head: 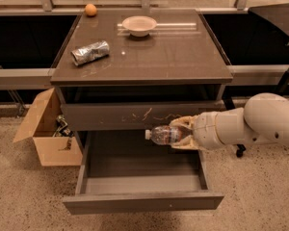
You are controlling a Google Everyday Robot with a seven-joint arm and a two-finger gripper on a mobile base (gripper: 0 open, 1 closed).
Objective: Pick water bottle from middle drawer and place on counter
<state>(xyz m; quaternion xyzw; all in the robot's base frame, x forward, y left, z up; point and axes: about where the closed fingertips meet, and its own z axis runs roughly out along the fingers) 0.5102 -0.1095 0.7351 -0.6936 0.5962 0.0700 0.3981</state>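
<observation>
The water bottle (163, 134) is clear with a white cap pointing left. It lies sideways in my gripper (179, 134), which is shut on it. The gripper holds it in the air above the open middle drawer (139, 201), level with the scratched drawer front (135, 115) above it. My white arm (250, 125) reaches in from the right. The drawer's inside shows nothing else in it. The counter (173, 57) is the glossy dark-brown top of the cabinet, behind and above the bottle.
On the counter lie a crumpled silver foil packet (89, 52), a white bowl (139, 25) and an orange ball (90, 9). An open cardboard box (48, 129) stands on the floor left of the cabinet. A dark chair base (284, 81) is at the right.
</observation>
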